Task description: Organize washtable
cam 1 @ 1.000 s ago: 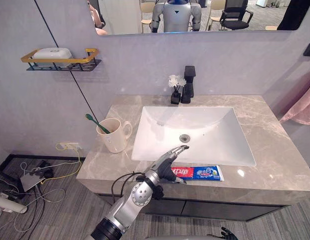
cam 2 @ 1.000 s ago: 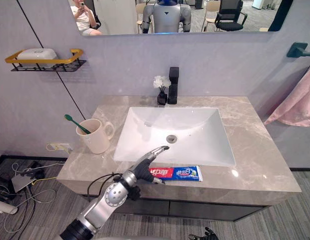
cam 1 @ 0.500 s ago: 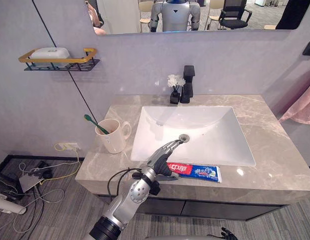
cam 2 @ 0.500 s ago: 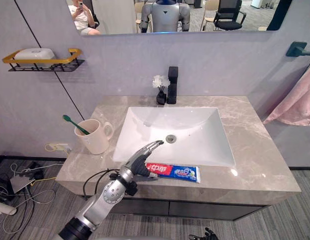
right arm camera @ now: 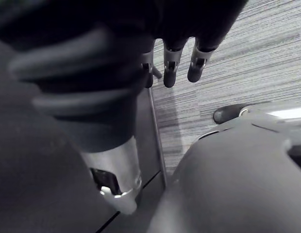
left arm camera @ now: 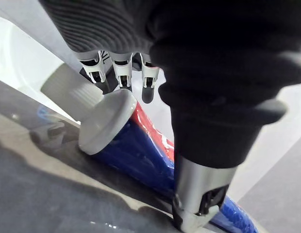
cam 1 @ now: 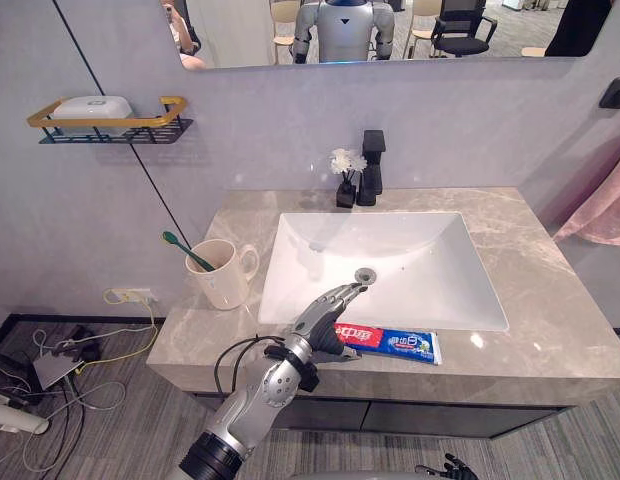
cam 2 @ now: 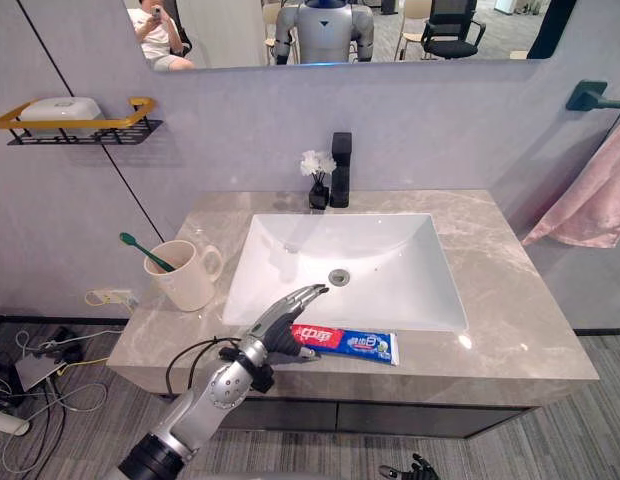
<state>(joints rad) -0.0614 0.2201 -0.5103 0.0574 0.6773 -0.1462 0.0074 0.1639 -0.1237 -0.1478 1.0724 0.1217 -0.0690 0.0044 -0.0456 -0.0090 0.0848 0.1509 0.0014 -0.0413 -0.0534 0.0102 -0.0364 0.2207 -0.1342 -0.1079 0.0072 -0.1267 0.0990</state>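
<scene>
A red and blue toothpaste tube (cam 1: pixel 390 342) lies on the marble counter (cam 1: pixel 550 300) along the sink's front edge, its white cap (left arm camera: pixel 104 121) pointing left. My left hand (cam 1: pixel 318 322) hovers over the capped end, open. Its straight fingers (left arm camera: pixel 122 73) reach past the cap toward the basin, and its thumb (left arm camera: pixel 199 194) rests beside the tube. A cream mug (cam 1: pixel 222 274) holding a green toothbrush (cam 1: pixel 184 250) stands on the counter's left part. My right hand (right arm camera: pixel 170 65) hangs low above the floor with relaxed fingers, holding nothing.
The white sink (cam 1: pixel 385 262) fills the counter's middle, with a black faucet (cam 1: pixel 371 166) and a small vase of white flowers (cam 1: pixel 345 176) behind it. A wall shelf (cam 1: pixel 105 122) with a soap dish hangs at the left. A pink towel (cam 1: pixel 602 208) hangs at the right.
The view has shifted slightly. My left hand stays spread over the tube's capped end. The tube has turned slightly, its capped end now nearer the basin.
</scene>
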